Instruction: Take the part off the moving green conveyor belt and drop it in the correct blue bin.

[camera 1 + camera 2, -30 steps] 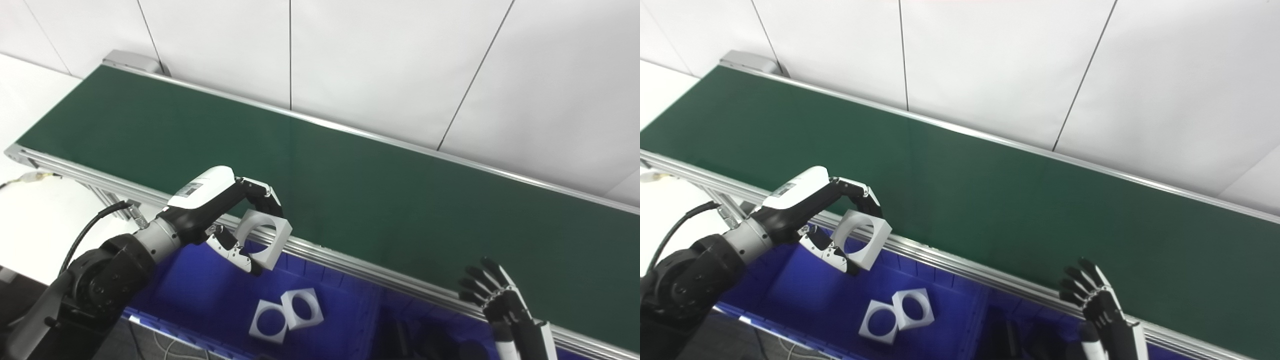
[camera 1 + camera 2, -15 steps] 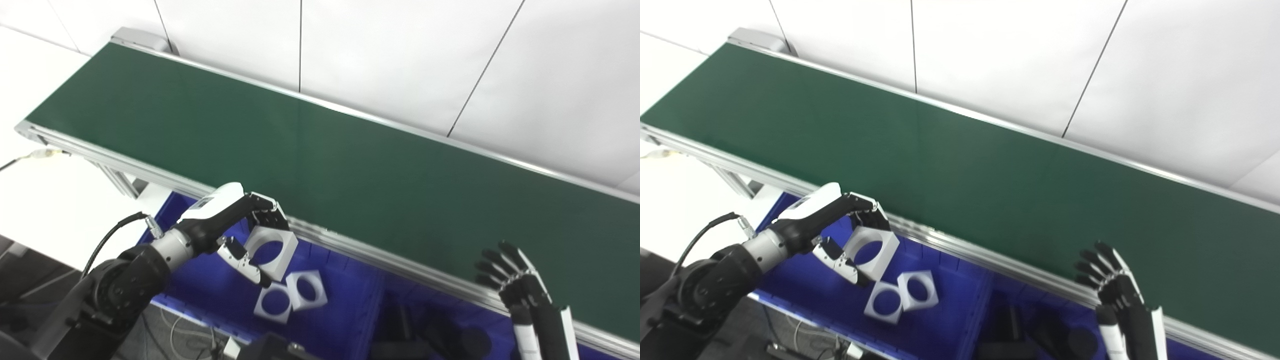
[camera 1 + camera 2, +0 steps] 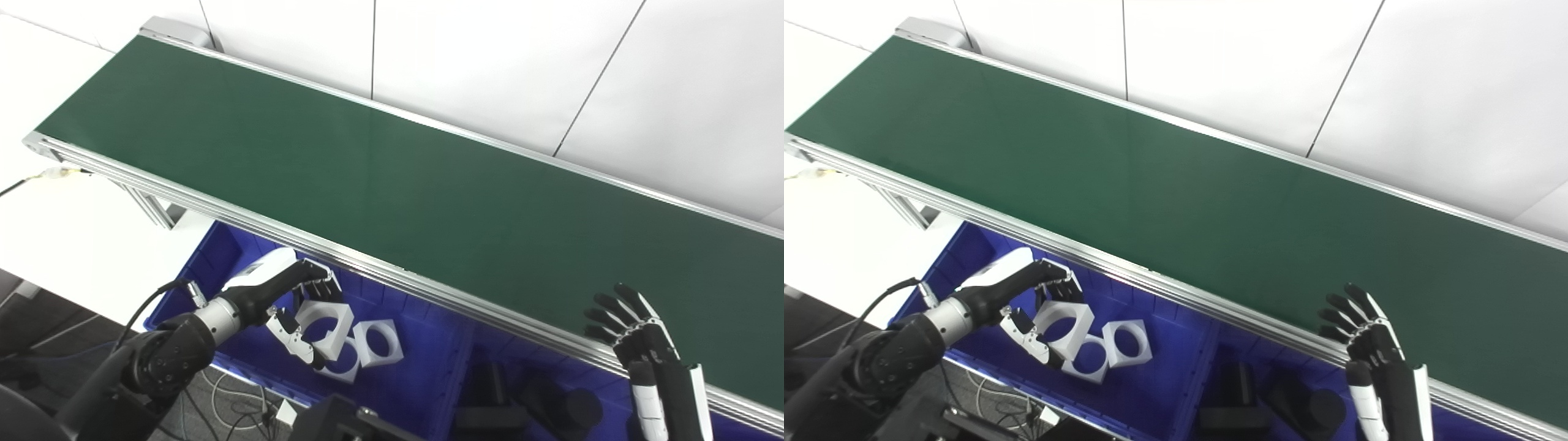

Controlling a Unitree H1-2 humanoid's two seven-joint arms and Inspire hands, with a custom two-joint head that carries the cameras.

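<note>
White part (image 3: pixel 323 321) in left robot hand (image 3: pixel 288 300), inside blue bin (image 3: pixel 208 260) walls.

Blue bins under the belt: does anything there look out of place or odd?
Nothing stands out. The left hand holds a white part low in the left bin, over two matching parts. Dark parts fill the other bin. The right hand is open.

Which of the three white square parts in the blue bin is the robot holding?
The leftmost white square part, pinched tilted in the left hand. The other two lie flat on the blue bin floor: one to its right, one partly beneath it.
</note>
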